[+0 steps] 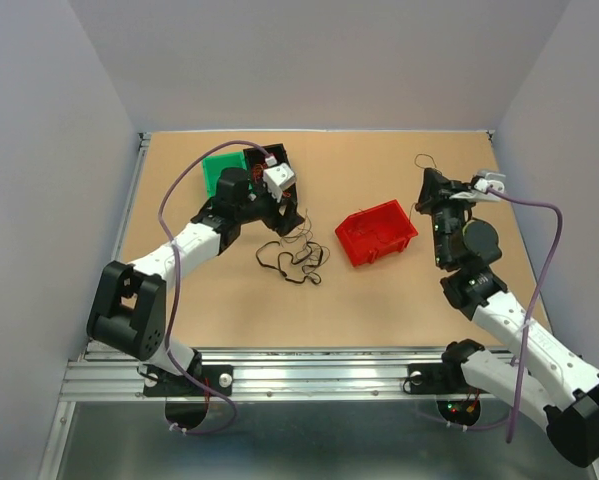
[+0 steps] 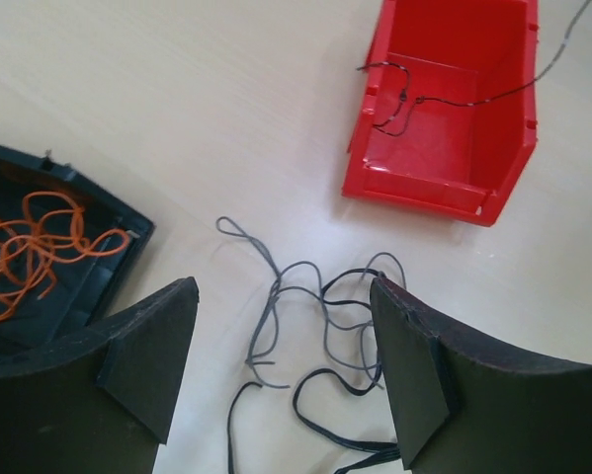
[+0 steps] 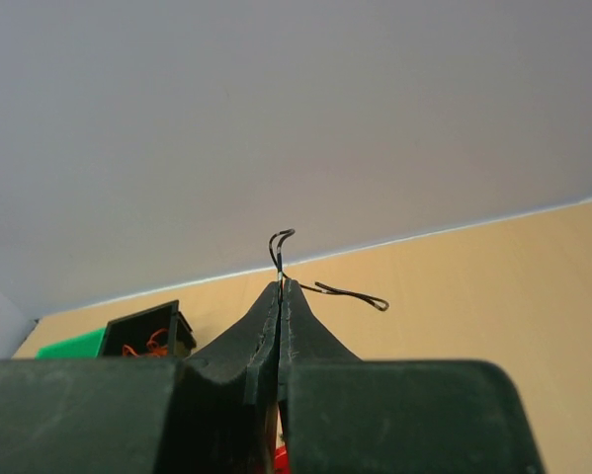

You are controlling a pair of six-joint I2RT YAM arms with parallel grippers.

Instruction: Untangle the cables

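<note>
A tangle of grey and black cables (image 1: pixel 294 260) lies on the table left of the red bin (image 1: pixel 391 245). In the left wrist view the tangle (image 2: pixel 315 316) lies between and below my open left gripper (image 2: pixel 281 365), which hovers over it empty (image 1: pixel 287 216). My right gripper (image 1: pixel 426 180) is raised to the right of the red bin and shut on a thin black cable (image 3: pixel 281 242). Its looped ends stick out past the fingertips (image 3: pixel 279 286). The cable runs down into the red bin (image 2: pixel 394 168), where part of it (image 2: pixel 404 104) lies.
A black bin (image 2: pixel 108 267) holding orange cables (image 2: pixel 29 247) and a green bin (image 1: pixel 222 170) stand at the back left, behind the left gripper. Both show at the left of the right wrist view (image 3: pixel 152 331). Purple arm cables loop over both arms.
</note>
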